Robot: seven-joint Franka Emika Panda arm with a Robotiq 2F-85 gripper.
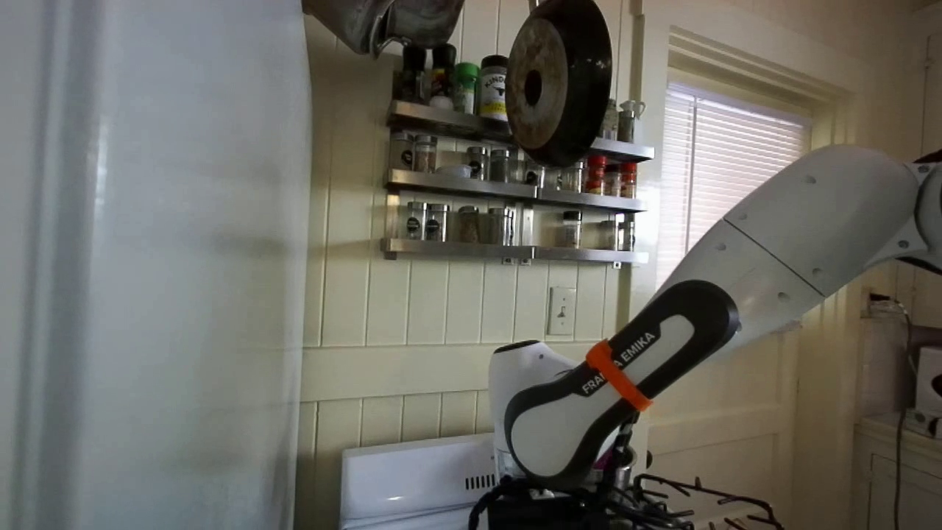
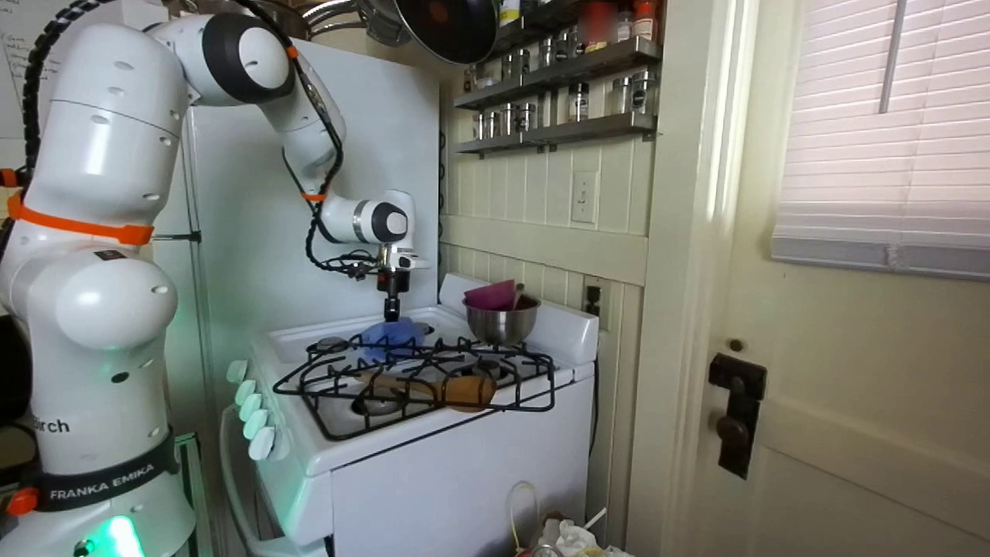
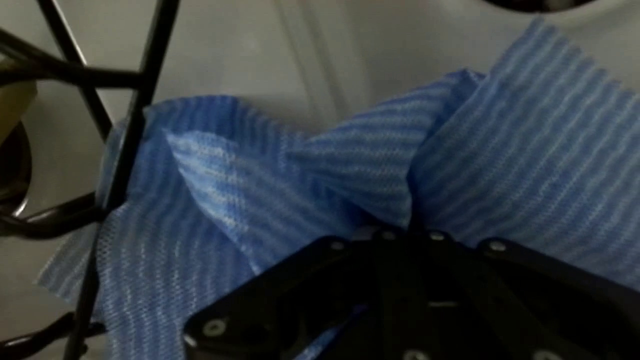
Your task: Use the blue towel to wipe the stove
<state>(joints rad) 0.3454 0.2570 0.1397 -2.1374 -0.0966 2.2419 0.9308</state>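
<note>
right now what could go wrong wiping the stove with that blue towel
The blue striped towel might snag, since a dark grate bar crosses over it. The gripper pinches a bunched fold, which could slip free. A wide sweep might bump the metal mixing bowl on the stove.

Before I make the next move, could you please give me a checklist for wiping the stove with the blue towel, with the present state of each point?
1. Tool shut on the blue towel: ok, the cloth bunches where it closes.
2. Towel free of the grate bar: not ok, the bar passes over it in the wrist view.
3. Towel pressed firmly on the stove: cannot tell.
4. Metal bowl apart from the towel: ok.
5. Knobs turned off: cannot tell, no readable markings.
</note>
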